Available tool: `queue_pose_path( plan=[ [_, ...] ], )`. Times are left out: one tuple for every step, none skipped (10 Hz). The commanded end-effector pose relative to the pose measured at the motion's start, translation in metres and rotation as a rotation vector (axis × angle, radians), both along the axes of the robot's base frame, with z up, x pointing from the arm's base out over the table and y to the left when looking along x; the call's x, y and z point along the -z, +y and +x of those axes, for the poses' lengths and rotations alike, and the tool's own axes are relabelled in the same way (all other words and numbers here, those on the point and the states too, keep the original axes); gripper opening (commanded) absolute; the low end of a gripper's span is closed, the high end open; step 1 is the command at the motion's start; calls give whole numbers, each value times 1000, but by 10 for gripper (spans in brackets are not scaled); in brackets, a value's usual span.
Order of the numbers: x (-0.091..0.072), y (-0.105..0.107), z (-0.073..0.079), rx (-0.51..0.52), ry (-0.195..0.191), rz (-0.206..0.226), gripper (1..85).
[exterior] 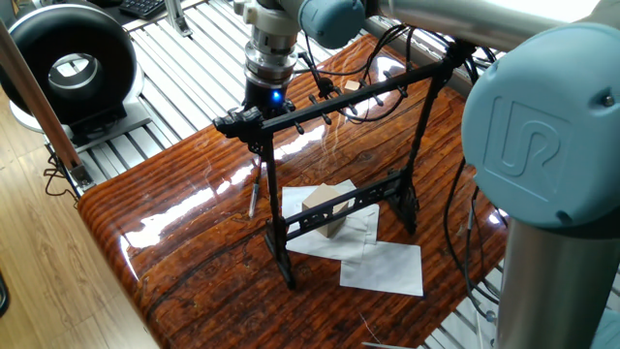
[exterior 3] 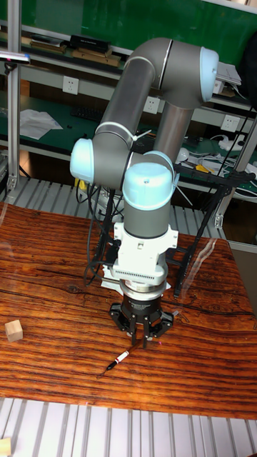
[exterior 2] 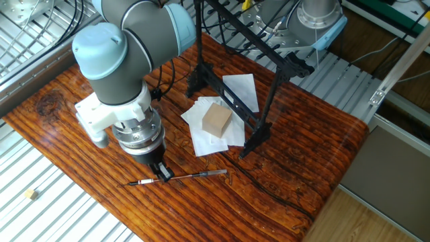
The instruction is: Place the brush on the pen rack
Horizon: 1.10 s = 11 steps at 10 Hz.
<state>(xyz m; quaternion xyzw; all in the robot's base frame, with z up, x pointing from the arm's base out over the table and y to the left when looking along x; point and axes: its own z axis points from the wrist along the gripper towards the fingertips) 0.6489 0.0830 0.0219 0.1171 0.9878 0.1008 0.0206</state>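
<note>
The brush [exterior 2: 195,175] is a thin dark stick lying flat on the wooden table near its edge; it also shows as the brush [exterior: 254,199] and the brush [exterior 3: 118,359]. My gripper [exterior 2: 162,173] points straight down over the brush's middle, its fingertips just above or at the shaft. The fingers look slightly apart, with nothing held, as the gripper [exterior 3: 141,337] shows from the front. The pen rack [exterior 2: 236,42], a tall black frame, stands upright further back on the table. In the first fixed view the pen rack [exterior: 339,97] crossbar hides my fingertips.
A wooden block [exterior 2: 216,121] rests on white paper sheets [exterior 2: 236,91] beside the rack's feet. A small cube [exterior 3: 13,330] lies at the table's left side. A black round fan [exterior: 73,63] sits off the table. Cables hang behind the rack.
</note>
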Motion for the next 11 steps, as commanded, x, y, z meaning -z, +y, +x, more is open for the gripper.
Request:
queue_pose_path(
  plan=[
    [2,3,8,3,-26,12,287],
    [3,1,11,-3,-40,8,287],
    [3,0,13,-10,-52,6,287],
    [3,-2,13,-12,-57,5,287],
    [4,-5,12,-19,-61,5,287],
    [4,-6,11,-21,-64,6,287],
    [4,-6,10,-23,-62,7,287],
    [4,-6,9,-27,-58,9,287],
    [5,-5,8,-32,-58,11,287],
    [5,-3,7,-42,-57,15,287],
    [5,-4,6,-44,-56,15,283]
  ],
)
